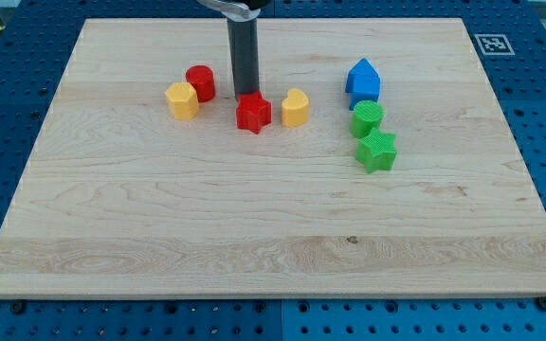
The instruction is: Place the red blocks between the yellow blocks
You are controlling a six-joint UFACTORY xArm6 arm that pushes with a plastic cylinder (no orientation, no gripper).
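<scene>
Wooden board (273, 237) carries eight plastic blocks: two red (a red cylinder (200, 83) and a red star (253, 113)), two yellow (a yellow hexagon (182, 99) and a yellow heart (295, 108)), two green (a green cylinder (368, 118) over a green star (376, 151)) and two blue (a blue triangle just behind a blue cube). My tip (245, 94), a bare rod with nothing to open or close, sits at the red star's 12 o'clock, seemingly touching it; that star lies between the yellows, nearer the heart, while the red cylinder touches the hexagon at its 1 o'clock. All blocks crowd the 12 o'clock half, well clear of every edge, with open wood from 3 through 6 to 9 o'clock.
</scene>
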